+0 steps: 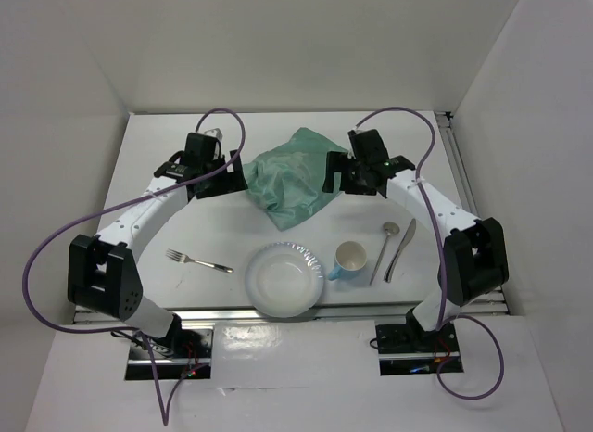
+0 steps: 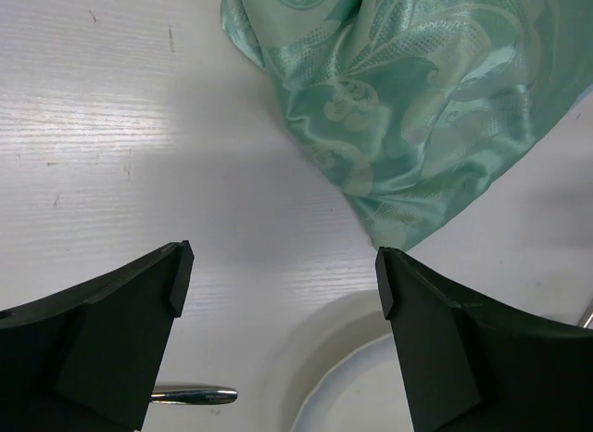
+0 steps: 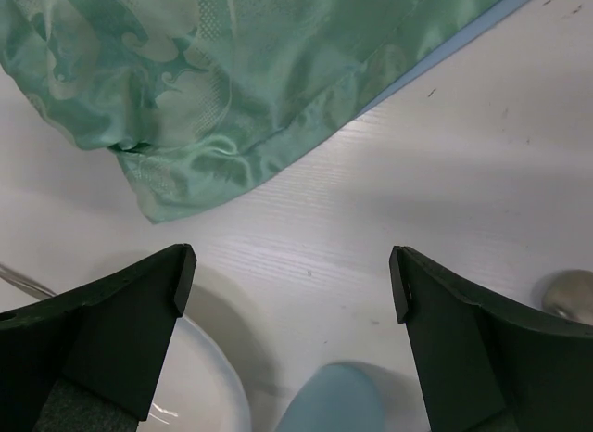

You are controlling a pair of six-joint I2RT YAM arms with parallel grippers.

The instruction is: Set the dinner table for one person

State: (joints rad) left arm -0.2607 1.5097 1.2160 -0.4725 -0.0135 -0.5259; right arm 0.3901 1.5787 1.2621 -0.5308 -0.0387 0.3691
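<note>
Top external: the white counter (image 1: 232,233) takes up the middle of the view and lies flat, with a metal rail (image 1: 278,313) on the near edge by the arm bases. Its long axis looks left-right across the view. A crumpled green cloth mat (image 1: 292,172) sits far-middle. The left gripper (image 1: 227,177) is at its left side and the right gripper (image 1: 345,172) at its right. Both are spread wide and hold nothing. A white plate (image 1: 284,281) sits near-middle, with the spoon (image 1: 384,251) and knife (image 1: 401,251) to its right.

Left wrist: the jaws are wide and above bare counter. The mat's folded corner is just ahead to the right, not touched. The plate rim is low in the frame, and a fork handle tip (image 2: 190,393) is at lower left.

Right wrist: the jaws are wide and empty, with the mat hem ahead to the left. A blue cup (image 3: 324,400) is below and the plate edge is at lower left.

The likely step is flattening the mat. To do it well, each gripper should pinch one hem corner rather than the bunched middle. They should lift only slightly, pull apart along the counter's long axis and lay the mat square to the rail. Keep clear of the cup and plate.
</note>
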